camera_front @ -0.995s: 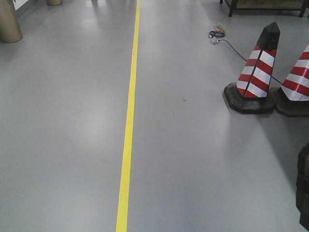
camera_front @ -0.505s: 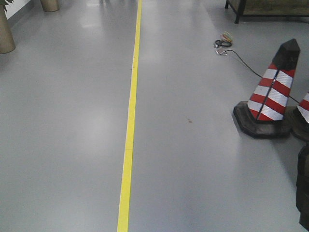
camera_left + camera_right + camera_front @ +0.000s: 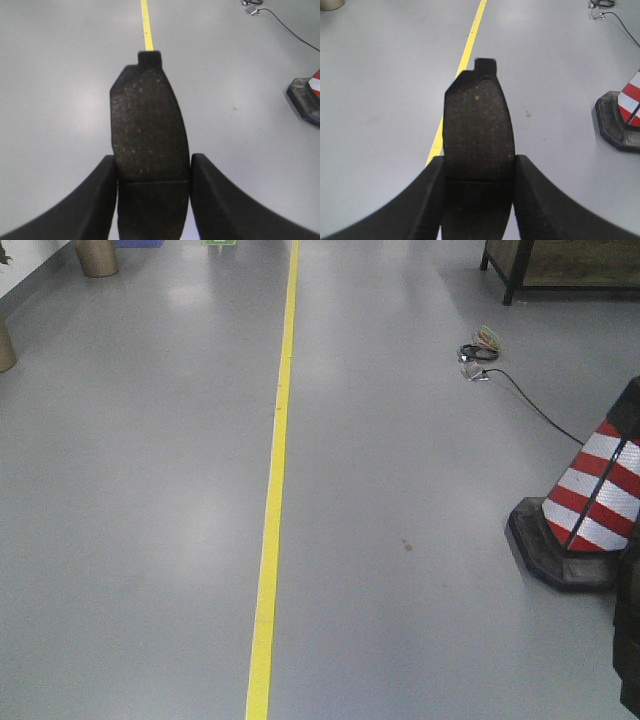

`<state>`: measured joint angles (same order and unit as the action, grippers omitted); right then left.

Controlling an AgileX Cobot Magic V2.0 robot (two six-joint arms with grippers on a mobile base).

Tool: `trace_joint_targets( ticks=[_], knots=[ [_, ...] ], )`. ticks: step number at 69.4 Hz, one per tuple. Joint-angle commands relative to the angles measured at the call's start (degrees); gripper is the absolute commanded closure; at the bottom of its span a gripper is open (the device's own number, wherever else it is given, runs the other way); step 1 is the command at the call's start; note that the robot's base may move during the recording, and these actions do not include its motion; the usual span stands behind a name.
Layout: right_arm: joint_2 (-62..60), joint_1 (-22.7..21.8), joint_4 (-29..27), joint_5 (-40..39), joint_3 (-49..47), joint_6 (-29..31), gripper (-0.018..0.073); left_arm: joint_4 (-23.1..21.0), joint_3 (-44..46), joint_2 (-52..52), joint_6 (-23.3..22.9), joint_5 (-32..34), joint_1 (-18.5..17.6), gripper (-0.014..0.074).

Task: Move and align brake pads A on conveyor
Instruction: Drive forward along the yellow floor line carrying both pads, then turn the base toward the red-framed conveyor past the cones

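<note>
- Left pincer (image 3: 153, 160): clamped on left pad (image 3: 147, 117), long axis pointing fwd past the tips.
- Right pincer (image 3: 479, 161): clamped on right pad (image 3: 477, 115), same axis.
- Belt not in view; direction unknown.

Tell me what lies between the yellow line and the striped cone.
Bare grey floor with one small brown spot; a black cable runs farther back. Front view.

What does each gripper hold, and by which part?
The left gripper holds a brake pad by its near half, pinched across its long edges. The right gripper holds a second brake pad the same way.
</note>
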<state>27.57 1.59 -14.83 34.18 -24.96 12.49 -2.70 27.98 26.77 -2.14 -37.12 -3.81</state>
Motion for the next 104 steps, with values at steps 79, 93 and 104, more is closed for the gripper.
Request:
trace_joint_targets(
  ticks=[79,93,104],
  knots=[
    [0.04,-0.16,-0.58,-4.77,-1.73,0.5,0.0535,-0.48,1.8,0.25,-0.57,5.02,-0.28,0.0604],
    [0.04,-0.16,-0.58,-4.77,-1.73,0.5,0.0535,-0.48,1.8,0.25,-0.57,5.02,-0.28,0.0604],
    [0.04,-0.16,-0.58,-4.77,-1.73,0.5,0.0535,-0.48,1.8,0.25,-0.57,5.08,-0.28,0.0604]
  ],
)
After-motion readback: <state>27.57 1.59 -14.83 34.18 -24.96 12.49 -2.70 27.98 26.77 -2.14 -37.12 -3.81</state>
